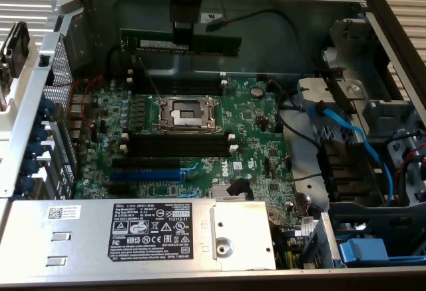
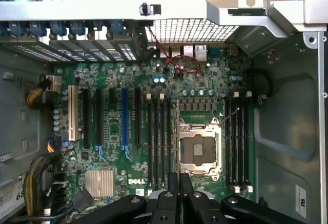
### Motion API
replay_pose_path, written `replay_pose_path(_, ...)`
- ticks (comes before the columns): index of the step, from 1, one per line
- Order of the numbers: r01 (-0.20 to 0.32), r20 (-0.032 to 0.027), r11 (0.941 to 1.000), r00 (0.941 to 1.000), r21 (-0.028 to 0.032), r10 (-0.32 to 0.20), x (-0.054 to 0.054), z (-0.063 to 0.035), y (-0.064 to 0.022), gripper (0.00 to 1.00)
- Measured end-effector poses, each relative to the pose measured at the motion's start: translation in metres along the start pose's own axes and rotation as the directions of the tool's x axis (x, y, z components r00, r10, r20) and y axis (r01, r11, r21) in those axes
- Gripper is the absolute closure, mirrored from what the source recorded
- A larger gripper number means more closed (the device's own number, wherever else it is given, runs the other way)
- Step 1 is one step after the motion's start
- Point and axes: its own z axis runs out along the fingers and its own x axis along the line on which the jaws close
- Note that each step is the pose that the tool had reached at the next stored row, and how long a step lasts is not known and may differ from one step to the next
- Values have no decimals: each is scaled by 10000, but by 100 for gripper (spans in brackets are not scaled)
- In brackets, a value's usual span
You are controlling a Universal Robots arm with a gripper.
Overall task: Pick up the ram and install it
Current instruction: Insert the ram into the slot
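Ram (image 1: 212, 43) is up in the air, pinched near its middle by the gripper (image 1: 182, 38), which comes down from above at the far side of the open computer case (image 1: 393, 44). The stick hangs level on its long edge, its pale label facing the exterior view, and it looks clear of the green board (image 1: 256, 121) below, not seated in anything. The gripper is clenched on it, with the two dark fingers (image 1: 174, 11) pressed against its flat faces. From the wrist camera the gripper (image 2: 179, 196) points straight down at the board, with the stick seen edge-on as a thin dark strip between the fingertips. Under it lies the silver socket (image 2: 199, 149), flanked on either side by rows of long black slots (image 2: 238, 142) with white clips at their ends. In the exterior view the socket (image 1: 185, 112) sits mid-board, one bank of black slots (image 1: 176, 146) lies on its near side, and a blue slot (image 1: 145, 173) lies nearer again. A grey power supply box (image 1: 143, 228) with a printed label covers the near edge of the case, and a blue cable (image 1: 346, 138) curls over the drive bay toward the exterior view's right.
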Motion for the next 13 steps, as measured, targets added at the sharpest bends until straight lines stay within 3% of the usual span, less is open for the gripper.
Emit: replay_pose_path(13,1,1,10000,10000,0,-1,18,32,-1,87)
